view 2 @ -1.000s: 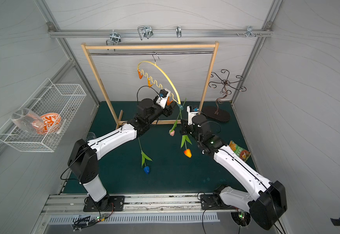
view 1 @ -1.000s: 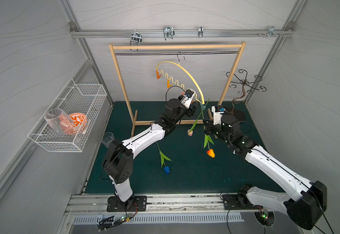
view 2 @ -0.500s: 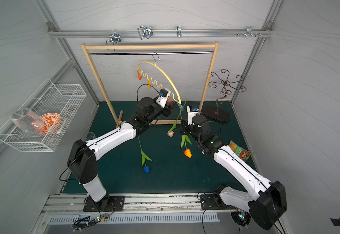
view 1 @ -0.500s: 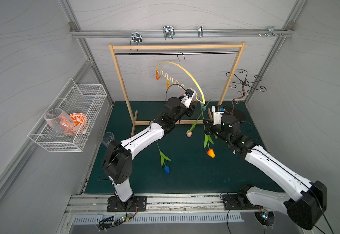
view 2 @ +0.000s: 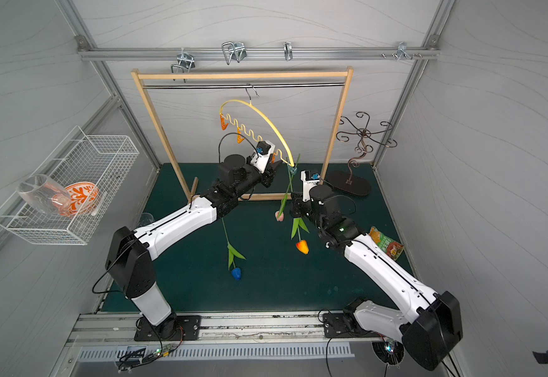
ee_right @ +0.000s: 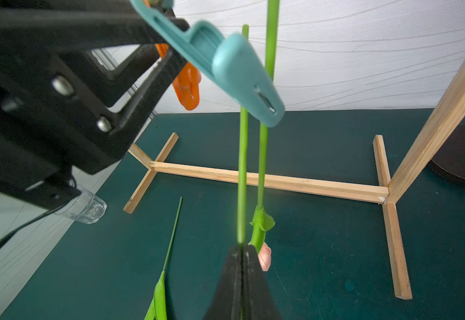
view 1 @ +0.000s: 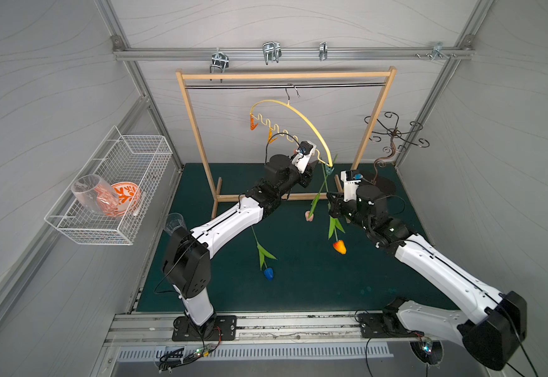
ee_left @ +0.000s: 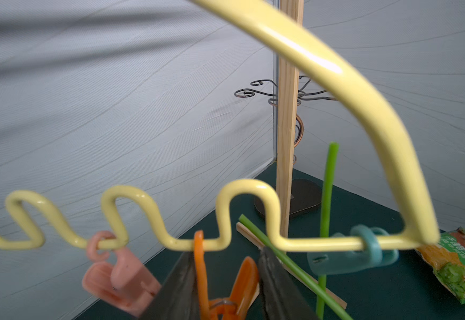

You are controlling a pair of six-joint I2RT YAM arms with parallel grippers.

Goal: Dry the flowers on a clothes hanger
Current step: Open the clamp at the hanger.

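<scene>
The pale yellow clothes hanger (view 1: 302, 119) (view 2: 266, 120) (ee_left: 364, 91) hangs from the rack's bar. Its teal clip (ee_left: 344, 260) (ee_right: 239, 77) pinches the pink tulip's stem, and the pink head (view 1: 308, 214) hangs down. My left gripper (ee_left: 227, 279) (view 1: 315, 166) is shut on the orange clip (ee_left: 242, 277), one finger on each handle. My right gripper (ee_right: 242, 249) (view 1: 331, 204) is shut on the orange tulip's stem (ee_right: 242, 166). Its head (view 1: 339, 246) dangles below, and its tip (ee_left: 253, 230) reaches the wavy bar beside that clip. The blue tulip (view 1: 268, 273) lies on the mat.
The wooden rack frame (view 1: 285, 76) stands at the back, with its foot bar (ee_right: 281, 181) close behind the stems. A dark curly hook stand (view 1: 393, 133) is at the back right and a snack packet (view 2: 386, 243) under my right arm. A wire basket (view 1: 119, 182) hangs on the left wall.
My left gripper's jaws have narrowed onto the orange clip. My right arm and the orange tulip have stayed where they were.
</scene>
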